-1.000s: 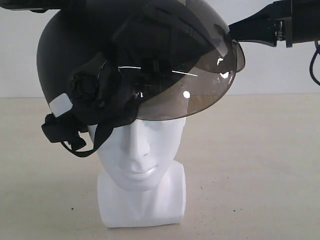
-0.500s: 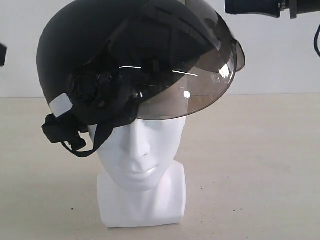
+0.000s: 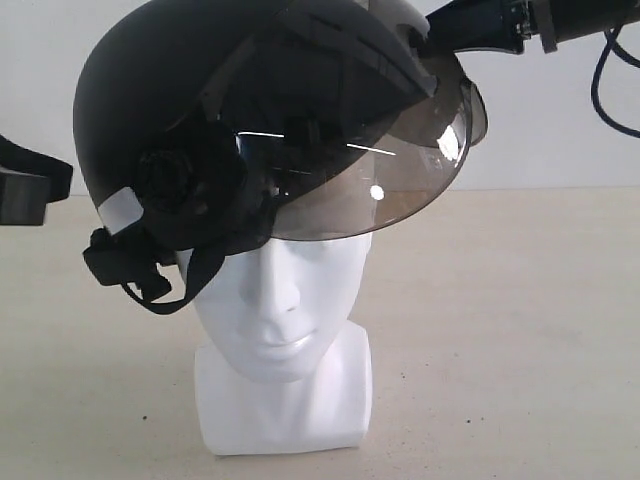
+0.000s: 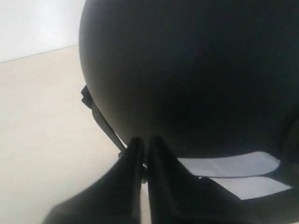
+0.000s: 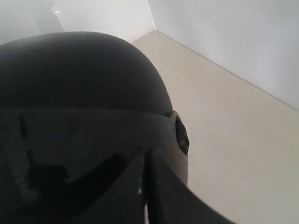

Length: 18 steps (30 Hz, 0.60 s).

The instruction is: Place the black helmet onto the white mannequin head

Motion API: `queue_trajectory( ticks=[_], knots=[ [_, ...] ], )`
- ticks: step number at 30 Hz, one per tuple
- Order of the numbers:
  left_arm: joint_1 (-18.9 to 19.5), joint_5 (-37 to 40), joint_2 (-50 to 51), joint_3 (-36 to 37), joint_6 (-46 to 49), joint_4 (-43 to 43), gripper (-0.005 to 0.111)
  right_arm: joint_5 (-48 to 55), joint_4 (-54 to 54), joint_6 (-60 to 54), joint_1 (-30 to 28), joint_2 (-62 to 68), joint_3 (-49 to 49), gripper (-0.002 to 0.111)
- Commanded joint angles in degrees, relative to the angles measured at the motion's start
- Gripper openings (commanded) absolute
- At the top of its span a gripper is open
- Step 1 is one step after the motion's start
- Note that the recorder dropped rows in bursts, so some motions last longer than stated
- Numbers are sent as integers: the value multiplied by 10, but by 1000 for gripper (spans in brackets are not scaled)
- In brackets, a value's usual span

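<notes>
The black helmet (image 3: pixel 160 90) sits tilted on the white mannequin head (image 3: pixel 285 300), with its smoky visor (image 3: pixel 400 160) raised above the face and a strap hanging at the left. My left gripper (image 3: pixel 50 185) hovers shut at the far left, apart from the shell. In the left wrist view its fingers (image 4: pixel 145 142) are pressed together just below the helmet's back (image 4: pixel 187 70). My right gripper (image 3: pixel 432 40) is shut at the top of the visor, its tip against it. The right wrist view shows those closed fingers (image 5: pixel 146 153) over the visor (image 5: pixel 93 135) near a round side pivot (image 5: pixel 181 135).
The head's squarish base (image 3: pixel 285 410) stands on a beige tabletop (image 3: pixel 520 330) before a white wall (image 3: pixel 560 130). A dark cable (image 3: pixel 603 85) loops down from the right arm. A pale tape patch (image 3: pixel 122 210) marks the helmet's rim.
The left gripper has come into view at the left edge. The right gripper dropped and moved left onto the visor's top. Helmet and head have stayed put.
</notes>
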Motion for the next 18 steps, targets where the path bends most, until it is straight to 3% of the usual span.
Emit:
queue_trajectory(
  ticks=[1, 18],
  knots=[
    [-1, -42, 13, 2, -7, 7, 5, 13, -20, 15, 11, -4, -2, 0],
    [0, -98, 41, 2, -7, 39, 5, 13, -59, 70, 11, -43, -2, 0]
  ],
)
